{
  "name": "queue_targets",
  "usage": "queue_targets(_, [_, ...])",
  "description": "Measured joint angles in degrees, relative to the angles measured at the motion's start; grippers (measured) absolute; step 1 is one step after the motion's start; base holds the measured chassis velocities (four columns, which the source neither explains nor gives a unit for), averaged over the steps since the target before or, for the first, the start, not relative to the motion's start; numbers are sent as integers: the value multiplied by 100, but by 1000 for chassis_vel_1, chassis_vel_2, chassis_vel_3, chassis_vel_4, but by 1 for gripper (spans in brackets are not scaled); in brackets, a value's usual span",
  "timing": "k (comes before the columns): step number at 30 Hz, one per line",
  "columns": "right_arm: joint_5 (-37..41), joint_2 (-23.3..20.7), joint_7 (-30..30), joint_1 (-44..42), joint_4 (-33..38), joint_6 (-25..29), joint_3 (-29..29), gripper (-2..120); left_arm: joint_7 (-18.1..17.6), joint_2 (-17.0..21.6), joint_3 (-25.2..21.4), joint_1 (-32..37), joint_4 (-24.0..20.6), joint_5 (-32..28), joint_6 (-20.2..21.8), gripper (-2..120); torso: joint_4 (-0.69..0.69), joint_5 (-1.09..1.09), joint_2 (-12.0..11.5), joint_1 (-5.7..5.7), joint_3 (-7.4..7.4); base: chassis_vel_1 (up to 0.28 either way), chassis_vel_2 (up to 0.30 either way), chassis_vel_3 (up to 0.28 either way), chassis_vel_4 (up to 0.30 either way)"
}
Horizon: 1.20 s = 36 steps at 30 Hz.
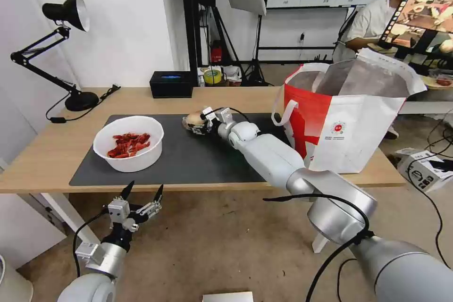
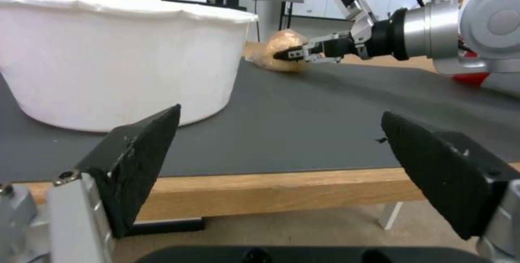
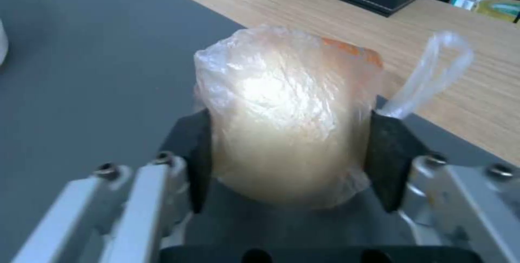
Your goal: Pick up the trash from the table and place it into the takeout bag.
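Observation:
A beige roundish lump wrapped in clear film lies on the dark mat near its far edge. My right gripper is shut on the lump, one pad pressed to each side; it rests on the mat. The left wrist view shows the lump and the right gripper from the side. A white bowl of red shells stands on the mat's left part. The takeout bag stands upright and open at the table's right end. My left gripper hangs open just in front of the table's front edge.
A black box sits at the back of the light-wood table, close behind the lump. A black desk lamp stands at the back left. The bowl's wall is near the left gripper's fingers.

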Motion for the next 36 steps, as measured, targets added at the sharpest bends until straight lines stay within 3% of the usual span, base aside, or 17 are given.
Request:
queue_targets(3, [2,0,7,2,7,0,4,46,1,2,-2,1,-5,-5,-2,100,0,0,0,0,0,0,0,0,0])
queue_targets(5, [6,-4,15,2,5,-1,16,30,2,0,-3,4,-7,-9,-3,100,0,0,0,0,0,0,0,0,0])
queue_targets(14, [21,-7,40,-53,8,-16,38,3,2,11,-8,16,-27,-16,-4,100,0,0,0,0,0,0,0,0,0])
queue_targets(27, [52,-40,108,-57,270,-61,323,3,-4,65,-43,31,-46,-93,-4,100,0,0,0,0,0,0,0,0,0])
queue_targets(31, [205,-227,313,-50,817,-216,459,3,-9,99,-50,25,-70,-126,-3,100,2,0,0,0,0,0,0,0,0])
queue_targets(36, [423,-769,680,-93,1794,-417,445,3,-17,105,-50,43,-124,-130,7,100,-3,0,0,0,0,0,0,0,0])
